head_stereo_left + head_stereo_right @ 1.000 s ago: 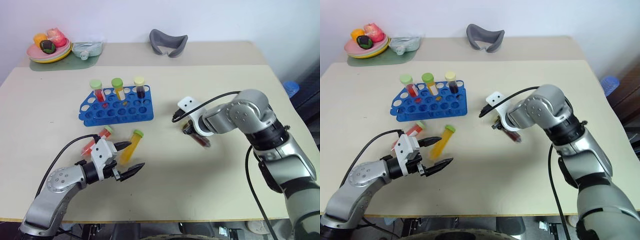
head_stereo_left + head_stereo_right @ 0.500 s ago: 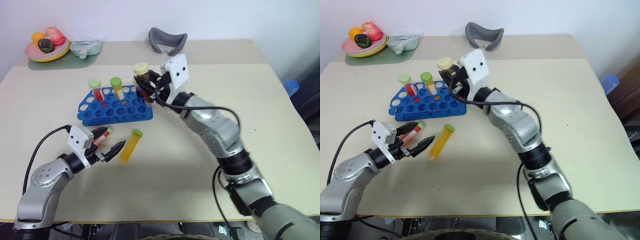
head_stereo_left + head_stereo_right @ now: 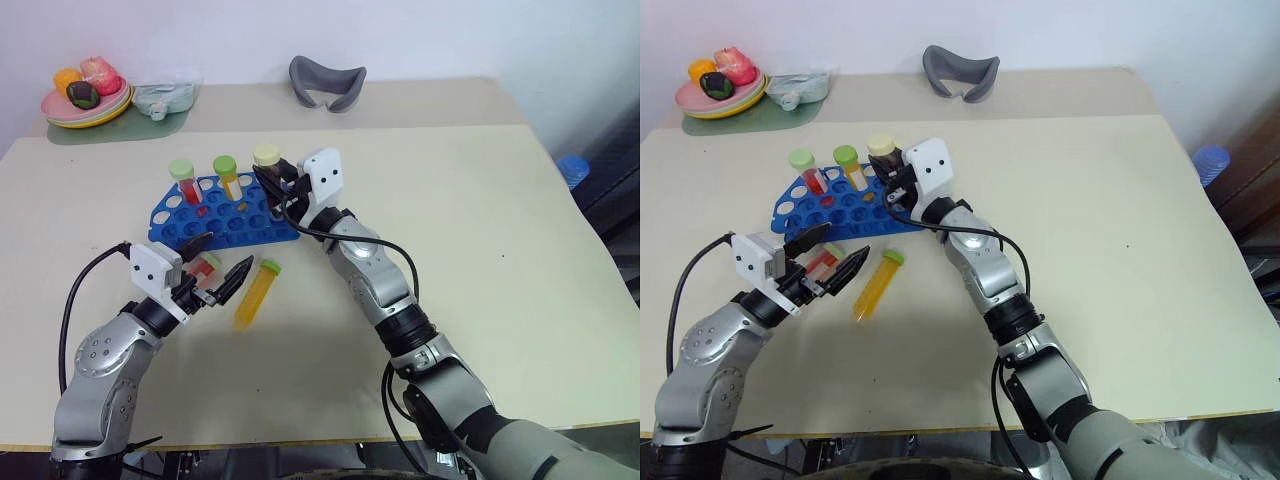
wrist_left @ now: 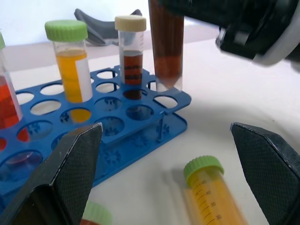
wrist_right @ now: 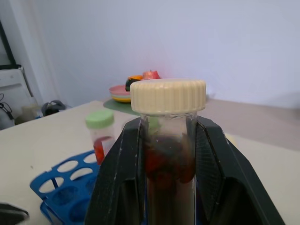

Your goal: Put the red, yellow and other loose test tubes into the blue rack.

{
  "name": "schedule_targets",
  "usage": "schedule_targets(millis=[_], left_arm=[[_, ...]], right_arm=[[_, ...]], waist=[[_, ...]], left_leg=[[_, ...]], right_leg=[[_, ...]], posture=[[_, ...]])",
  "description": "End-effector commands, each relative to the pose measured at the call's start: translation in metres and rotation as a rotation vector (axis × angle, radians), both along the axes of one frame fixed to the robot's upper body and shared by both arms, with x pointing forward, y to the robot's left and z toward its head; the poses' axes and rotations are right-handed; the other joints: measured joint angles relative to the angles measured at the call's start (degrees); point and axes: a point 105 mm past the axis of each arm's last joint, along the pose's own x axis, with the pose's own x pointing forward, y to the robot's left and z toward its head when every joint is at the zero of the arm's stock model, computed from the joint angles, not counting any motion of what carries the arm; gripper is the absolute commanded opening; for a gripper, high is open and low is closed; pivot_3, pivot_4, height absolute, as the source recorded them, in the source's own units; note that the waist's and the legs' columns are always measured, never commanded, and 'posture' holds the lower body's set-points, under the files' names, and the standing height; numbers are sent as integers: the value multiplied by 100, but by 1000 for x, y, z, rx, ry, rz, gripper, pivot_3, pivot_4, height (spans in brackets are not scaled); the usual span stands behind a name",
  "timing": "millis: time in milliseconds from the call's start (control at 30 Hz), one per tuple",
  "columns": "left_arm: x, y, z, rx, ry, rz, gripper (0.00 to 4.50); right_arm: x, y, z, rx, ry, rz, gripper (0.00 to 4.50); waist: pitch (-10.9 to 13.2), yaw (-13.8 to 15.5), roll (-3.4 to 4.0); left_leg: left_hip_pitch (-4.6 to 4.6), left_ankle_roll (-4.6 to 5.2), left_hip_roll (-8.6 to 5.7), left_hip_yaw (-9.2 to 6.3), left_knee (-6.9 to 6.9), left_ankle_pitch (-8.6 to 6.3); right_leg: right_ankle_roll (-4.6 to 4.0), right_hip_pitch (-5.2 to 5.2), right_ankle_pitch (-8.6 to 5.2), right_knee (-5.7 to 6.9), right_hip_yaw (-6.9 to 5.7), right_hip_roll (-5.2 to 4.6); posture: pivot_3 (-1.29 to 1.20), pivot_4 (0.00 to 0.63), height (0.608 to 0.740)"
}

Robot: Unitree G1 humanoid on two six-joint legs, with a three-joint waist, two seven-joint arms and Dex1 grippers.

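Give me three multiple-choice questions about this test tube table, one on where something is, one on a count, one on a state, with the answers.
1. Where does the yellow tube lie?
A. On the table in front of the blue rack
B. On the plate
C. In the rack

2. How many tubes stand upright in the rack, apart from the one being held?
A. One
B. Three
C. Five

3. How is the right gripper?
A. Open above the table
B. Shut on a dark tube over the rack
C. Resting on the plate

Answers: 1 A, it lies flat beside the red tube, below the rack. 2 B, two green caps and one cream cap rise from the holes. 3 B, its jaws clamp the tube, tip at a hole.
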Motion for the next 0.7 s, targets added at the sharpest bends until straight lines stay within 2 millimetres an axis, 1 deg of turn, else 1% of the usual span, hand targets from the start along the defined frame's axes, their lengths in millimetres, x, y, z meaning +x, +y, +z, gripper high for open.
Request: schedule_targets(millis=[33,400,567,633,700], left_arm=[[-2,1,15,4,-50,3,4500],[-5,-3,16,8,-9,-25,4500],[-4,-5,17,6,-4,-26,4500],[-5,-5,17,5,-1,-24,4500],[-5,-5,16,5,3,-21,4500]], right_arm=[[-1,5,8,32,-37,14,893],[2,10,-2,22,-36,8,893],[7,7,-5,19,-37,-23,893],[6,7,-5,27,-38,-6,893],[2,7,-4,47,-36,35,1868]], waist=[[0,1,0],[0,5,0],[0,5,0],[0,5,0],[0,4,0]], left_leg=[[1,0,0,0,0,0],[2,-3,0,0,1,1],[2,-4,0,0,2,2],[3,-5,0,0,2,3],[3,-6,0,0,3,3]], right_leg=[[0,0,0,1,0,0],[0,1,0,5,1,-1],[0,0,0,8,1,-1],[0,1,0,10,1,-1],[0,1,0,11,1,-1]], posture=[[0,150,740],[0,150,740],[0,150,740],[0,150,740],[0,150,740]])
